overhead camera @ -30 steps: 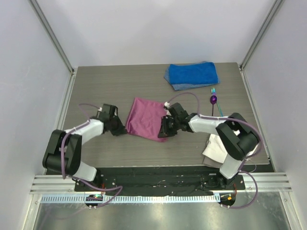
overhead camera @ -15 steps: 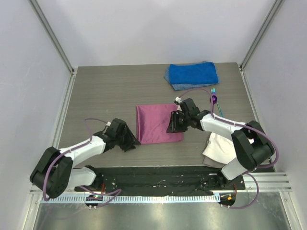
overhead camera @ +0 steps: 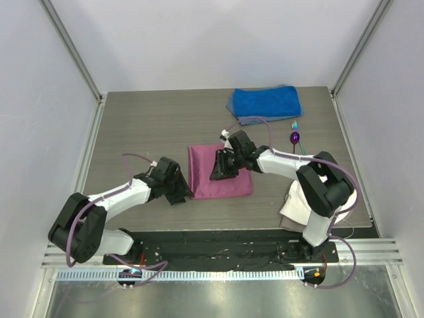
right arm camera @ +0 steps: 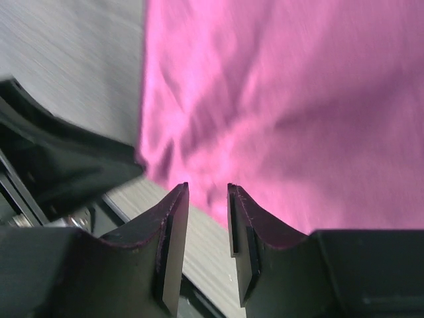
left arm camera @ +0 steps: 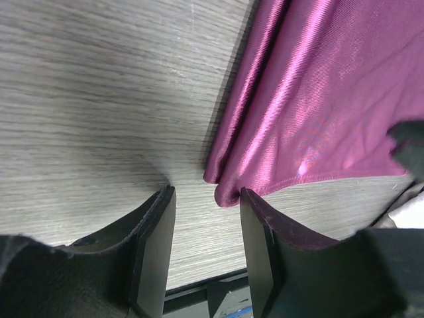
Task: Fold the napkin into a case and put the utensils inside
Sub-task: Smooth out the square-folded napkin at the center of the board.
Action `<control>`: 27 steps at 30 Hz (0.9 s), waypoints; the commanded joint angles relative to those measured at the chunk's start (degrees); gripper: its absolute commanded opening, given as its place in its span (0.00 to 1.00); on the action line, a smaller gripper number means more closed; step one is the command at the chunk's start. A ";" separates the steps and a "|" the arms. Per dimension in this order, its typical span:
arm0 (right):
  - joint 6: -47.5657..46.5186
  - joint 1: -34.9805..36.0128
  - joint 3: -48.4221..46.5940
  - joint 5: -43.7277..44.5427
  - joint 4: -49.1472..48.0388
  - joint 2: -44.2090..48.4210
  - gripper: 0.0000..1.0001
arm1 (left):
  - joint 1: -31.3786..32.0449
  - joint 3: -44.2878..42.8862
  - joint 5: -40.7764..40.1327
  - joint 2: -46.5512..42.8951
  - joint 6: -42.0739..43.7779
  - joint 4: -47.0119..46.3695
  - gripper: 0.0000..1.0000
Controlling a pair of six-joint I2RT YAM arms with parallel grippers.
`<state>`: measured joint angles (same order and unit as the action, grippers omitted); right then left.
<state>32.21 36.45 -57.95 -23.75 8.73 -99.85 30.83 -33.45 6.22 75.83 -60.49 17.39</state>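
The magenta napkin (overhead camera: 228, 180) lies flat near the table's middle as a folded rectangle, its folded layers showing at the near left corner (left arm camera: 228, 189). My left gripper (overhead camera: 180, 193) sits just off that corner, open (left arm camera: 207, 196), with only bare table between its fingers; the corner touches the right fingertip (left arm camera: 246, 199). My right gripper (overhead camera: 220, 167) hovers over the napkin's left part, jaws a little apart (right arm camera: 207, 192), with nothing between them. A purple-bowled spoon (overhead camera: 295, 138) and a teal fork (overhead camera: 296, 125) lie to the right of the napkin.
A thick blue towel (overhead camera: 265, 103) lies folded at the back. A white cloth (overhead camera: 299, 202) sits under the right arm at the near right. The left arm's black link (right arm camera: 59, 159) shows close beside the right gripper. Metal posts frame the table's sides.
The left gripper has opened and let go of the napkin, which now lies flat and square to the table. The right gripper has widened slightly and moved left across the cloth.
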 commanded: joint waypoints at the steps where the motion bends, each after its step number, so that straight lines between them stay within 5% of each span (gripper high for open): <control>1: 1.63 0.20 -7.69 -2.18 -4.24 -5.16 0.37 | -0.68 -1.62 -0.76 1.24 2.22 -1.04 0.47; 12: 7.25 1.61 -20.70 -6.92 -10.21 -18.44 0.18 | -2.44 0.67 -0.68 3.09 2.31 -4.55 0.23; 27: 9.37 1.79 -33.71 -7.80 -13.13 -32.94 0.12 | -2.53 4.97 0.90 2.57 1.08 -7.72 0.08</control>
<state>40.95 38.65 -86.74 -30.46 -2.31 -130.17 28.47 -31.40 8.45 79.05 -59.64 8.84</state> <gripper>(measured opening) 0.126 0.090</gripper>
